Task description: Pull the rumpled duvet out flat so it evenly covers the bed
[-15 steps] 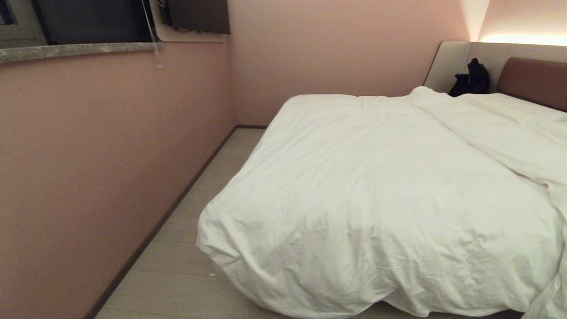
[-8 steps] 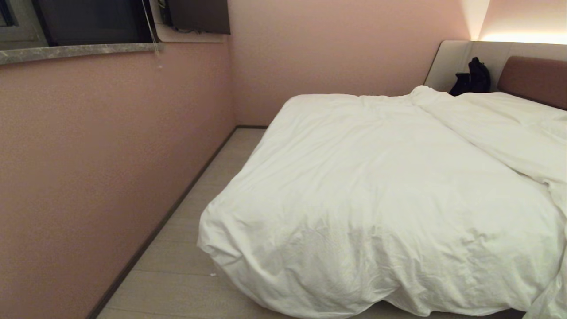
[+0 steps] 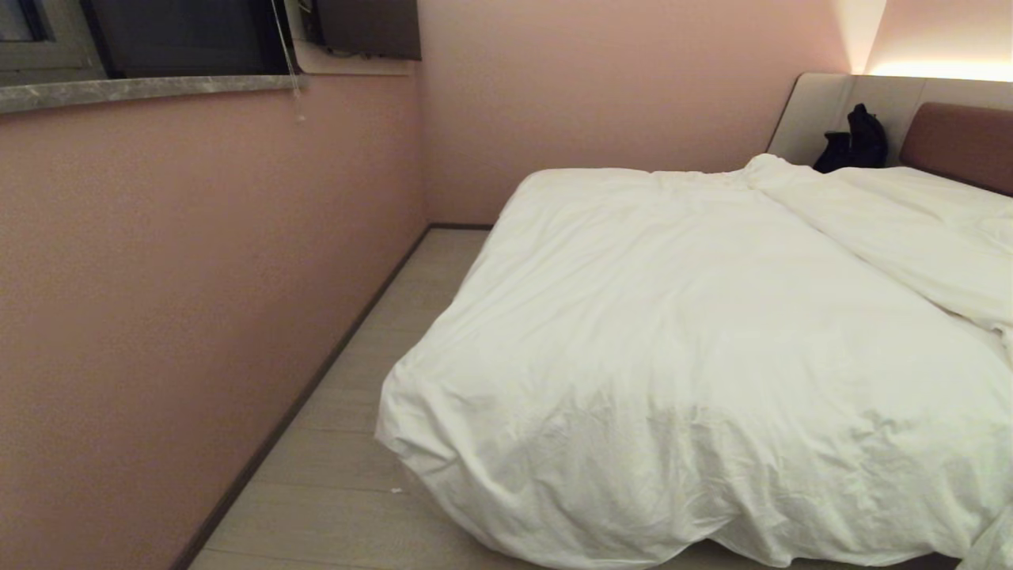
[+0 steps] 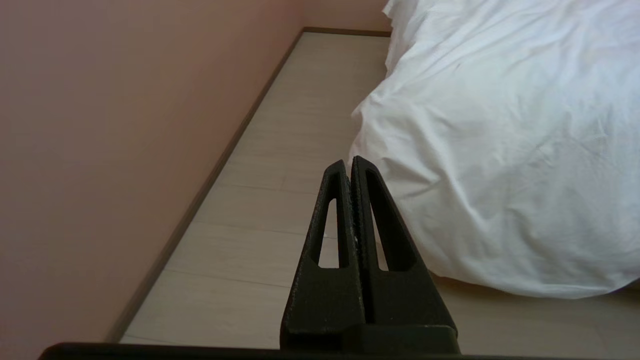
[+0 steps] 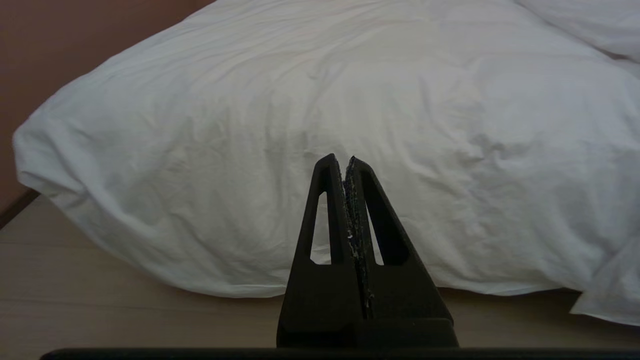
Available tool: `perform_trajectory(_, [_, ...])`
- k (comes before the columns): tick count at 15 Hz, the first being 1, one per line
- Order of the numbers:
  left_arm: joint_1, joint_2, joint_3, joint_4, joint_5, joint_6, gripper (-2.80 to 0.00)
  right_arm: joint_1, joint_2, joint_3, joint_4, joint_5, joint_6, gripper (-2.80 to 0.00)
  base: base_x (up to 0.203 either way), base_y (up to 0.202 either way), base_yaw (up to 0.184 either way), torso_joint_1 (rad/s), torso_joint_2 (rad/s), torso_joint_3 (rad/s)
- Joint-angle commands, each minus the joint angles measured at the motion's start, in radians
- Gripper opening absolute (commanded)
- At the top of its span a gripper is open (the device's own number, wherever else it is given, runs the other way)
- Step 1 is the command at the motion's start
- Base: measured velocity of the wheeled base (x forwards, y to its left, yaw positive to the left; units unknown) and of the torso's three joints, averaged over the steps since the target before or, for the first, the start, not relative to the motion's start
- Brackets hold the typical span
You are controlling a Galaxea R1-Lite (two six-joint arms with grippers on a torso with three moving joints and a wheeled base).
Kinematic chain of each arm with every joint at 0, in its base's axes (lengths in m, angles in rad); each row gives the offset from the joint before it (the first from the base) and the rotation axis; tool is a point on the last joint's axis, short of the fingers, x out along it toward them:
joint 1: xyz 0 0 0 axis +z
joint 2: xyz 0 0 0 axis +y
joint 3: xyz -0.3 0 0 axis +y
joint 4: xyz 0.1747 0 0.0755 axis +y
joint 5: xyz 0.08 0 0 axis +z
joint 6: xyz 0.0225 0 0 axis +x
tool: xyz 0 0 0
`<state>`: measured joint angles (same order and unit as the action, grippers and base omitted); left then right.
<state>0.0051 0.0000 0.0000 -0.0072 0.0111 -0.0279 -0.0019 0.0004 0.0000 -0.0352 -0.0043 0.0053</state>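
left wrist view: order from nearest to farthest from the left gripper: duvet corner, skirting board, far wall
From the left gripper, shut and holding nothing:
1. duvet corner, just past the fingertips, toward the bed side.
2. skirting board, across the floor strip, along the side wall.
3. far wall, at the end of the floor strip, beyond the duvet's side.

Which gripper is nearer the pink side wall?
Left. The left gripper, shut, points along the floor strip beside the pink side wall; the right gripper, shut, faces the puffy white duvet, farther off.
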Motion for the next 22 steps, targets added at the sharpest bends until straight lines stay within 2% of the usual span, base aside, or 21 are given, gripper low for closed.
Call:
perform_trajectory(1, [0.001,0.000,0.000,0.000,0.001,-0.001,-2.80,0.000,0.000,0.000,0.000,0.000,-0.001,-2.80,0.000,0.195,0.001,0.002,0.00,0.002])
perform_trajectory(14, [0.001,0.000,0.000,0.000,0.001,-0.004,-2.80,0.000,0.000,0.000,0.000,0.000,0.001,-2.80,0.000,0.194,0.000,0.003,0.00,0.002])
perform_trajectory(22, [0.001,0.000,0.000,0.000,0.001,-0.004,-2.80,0.000,0.000,0.000,0.000,0.000,-0.001,-2.80,0.000,0.013,0.000,0.000,0.00,0.000])
